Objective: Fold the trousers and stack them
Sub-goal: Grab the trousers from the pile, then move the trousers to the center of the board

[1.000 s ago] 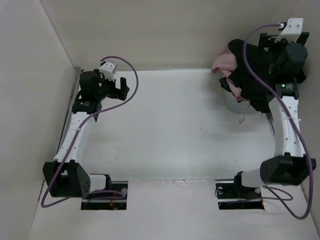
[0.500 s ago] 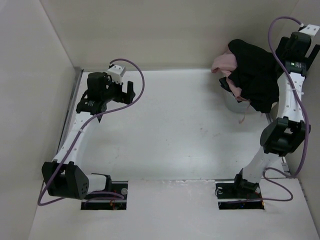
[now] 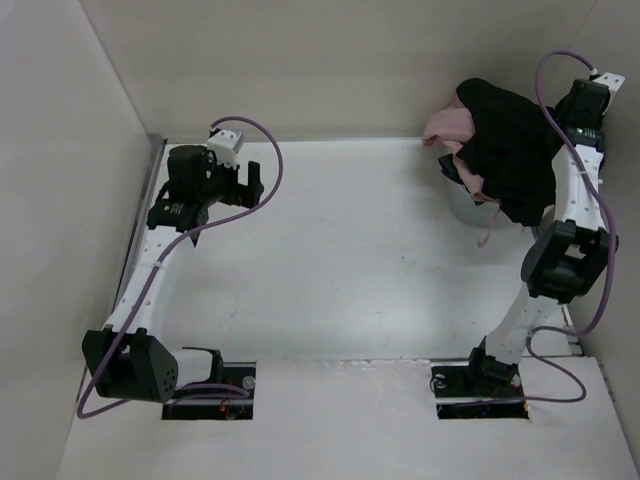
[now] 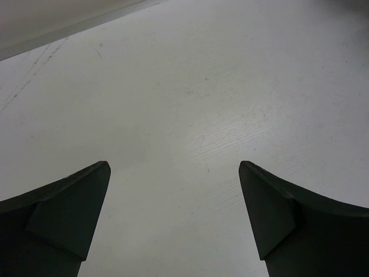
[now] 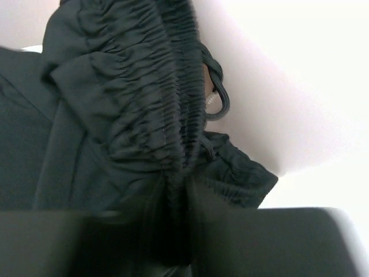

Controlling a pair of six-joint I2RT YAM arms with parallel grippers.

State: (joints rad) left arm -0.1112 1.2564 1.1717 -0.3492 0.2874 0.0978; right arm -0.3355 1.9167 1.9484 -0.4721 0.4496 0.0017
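One pink garment (image 3: 443, 126) — against trousers (image 3: 510, 150), right tool (image 5: 176, 231) pinching waistband (image 5: 167, 115)

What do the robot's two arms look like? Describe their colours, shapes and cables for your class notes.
Both the left arm and right arm have white links between bulky black joints. A purple cable loops along each. The left end effector has dark, wedge-shaped fingers.

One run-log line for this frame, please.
left hand: open, above table | right hand: shut on trousers waistband, far-right corner | fold: not started
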